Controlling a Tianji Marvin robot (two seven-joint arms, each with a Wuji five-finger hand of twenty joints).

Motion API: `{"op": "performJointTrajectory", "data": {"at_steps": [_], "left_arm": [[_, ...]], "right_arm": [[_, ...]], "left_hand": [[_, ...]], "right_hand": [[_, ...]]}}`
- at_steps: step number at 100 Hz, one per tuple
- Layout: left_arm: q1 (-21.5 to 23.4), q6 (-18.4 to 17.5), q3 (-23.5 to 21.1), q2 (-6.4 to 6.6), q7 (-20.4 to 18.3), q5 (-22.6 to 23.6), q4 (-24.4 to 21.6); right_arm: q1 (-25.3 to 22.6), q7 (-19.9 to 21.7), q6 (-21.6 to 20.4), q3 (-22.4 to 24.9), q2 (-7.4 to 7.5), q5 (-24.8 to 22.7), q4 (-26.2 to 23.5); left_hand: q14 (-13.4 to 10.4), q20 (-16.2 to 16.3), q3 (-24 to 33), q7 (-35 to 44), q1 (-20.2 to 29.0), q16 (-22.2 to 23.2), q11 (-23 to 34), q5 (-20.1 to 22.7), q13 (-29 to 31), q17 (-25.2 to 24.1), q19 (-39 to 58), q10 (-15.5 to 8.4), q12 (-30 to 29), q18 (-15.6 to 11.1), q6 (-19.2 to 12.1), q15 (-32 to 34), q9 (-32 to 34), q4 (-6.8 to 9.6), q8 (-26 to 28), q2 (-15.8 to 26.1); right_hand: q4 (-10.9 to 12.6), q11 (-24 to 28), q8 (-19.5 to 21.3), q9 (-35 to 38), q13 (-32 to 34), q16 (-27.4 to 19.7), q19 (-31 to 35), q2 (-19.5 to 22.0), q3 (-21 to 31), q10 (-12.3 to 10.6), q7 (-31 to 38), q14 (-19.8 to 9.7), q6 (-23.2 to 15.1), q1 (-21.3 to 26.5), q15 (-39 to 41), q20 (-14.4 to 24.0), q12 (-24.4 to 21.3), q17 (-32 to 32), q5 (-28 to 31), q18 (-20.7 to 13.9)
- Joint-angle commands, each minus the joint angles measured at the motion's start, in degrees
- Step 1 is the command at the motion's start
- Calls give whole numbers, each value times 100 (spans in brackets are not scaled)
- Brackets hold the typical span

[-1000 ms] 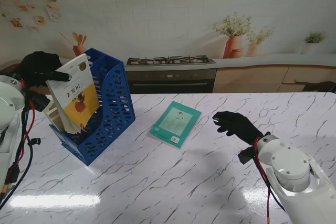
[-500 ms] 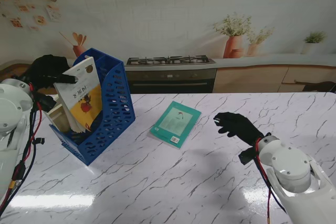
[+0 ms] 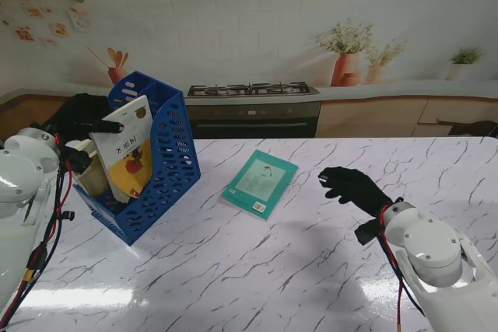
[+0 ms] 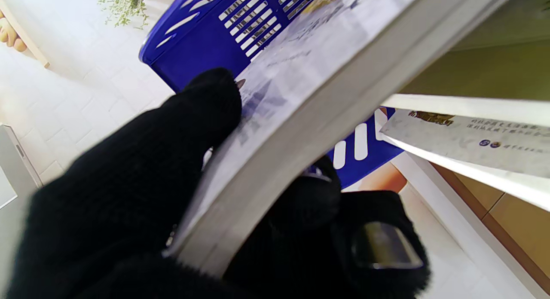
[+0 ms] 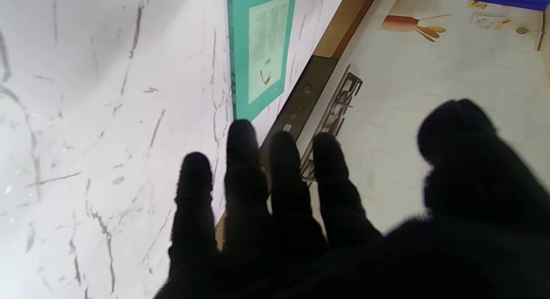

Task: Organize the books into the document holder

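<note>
Pinching yellow-covered book (image 3: 124, 155) between left hand (image 3: 82, 117) thumb and fingers, tilted for blue document holder (image 3: 167, 162); right hand (image 3: 352, 186) spread, empty.

Left hand: the black-gloved left hand (image 3: 84, 117) has dropped lower and moved right, toward the blue slotted plastic document holder (image 3: 167, 162).
Book: the white-and-yellow paperback book (image 3: 127, 151) it grips now sits deeper in the holder, more upright.
</note>
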Motion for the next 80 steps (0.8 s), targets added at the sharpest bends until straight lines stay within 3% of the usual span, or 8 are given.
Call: {"op": "performJointTrajectory", "data": {"at_steps": [1, 25, 39, 80], "left_arm": [[53, -206, 22, -44, -46, -59, 85], [227, -443, 54, -57, 47, 10, 240], [273, -752, 58, -63, 139, 87, 362], [494, -843, 78, -121, 362, -24, 395]], "right_arm": [[-56, -10, 2, -12, -38, 0, -26], [-70, -33, 4, -15, -45, 10, -20], [-72, -40, -15, -19, -45, 7, -13], [-98, -73, -34, -14, -52, 3, -7]], "left_hand": [[-509, -49, 571, 385, 446, -32, -67, 215, 10, 22, 1173, -801, 80, -963, -118, 75, 648, 160, 127, 157], [-485, -53, 583, 382, 448, -30, -80, 214, 9, 21, 1178, -785, 76, -940, -112, 65, 653, 134, 129, 156], [-498, -68, 596, 383, 423, -26, -84, 215, 9, 22, 1152, -817, 78, -940, -130, 58, 657, 102, 128, 153], [-442, -74, 585, 371, 410, -9, -138, 203, 8, 16, 1147, -754, 26, -925, -141, 56, 648, 35, 128, 187]], "right_hand": [[219, 20, -58, 152, 14, 2, -64, 16, -36, -159, 75, -95, -24, -229, -54, -17, 56, -71, 126, 1396], [215, 38, -56, 127, -8, 5, -68, 40, -37, -170, 71, -113, -18, -218, -50, -21, 67, -68, 105, 1364], [214, 51, -54, 125, -2, 9, -56, 68, -63, -181, 71, -131, -28, -215, -40, -14, 70, -48, 105, 1349], [222, 51, -55, 173, 42, 14, -30, 67, -143, -190, 87, -122, -63, -203, -24, 4, 59, -28, 144, 1380]]}}
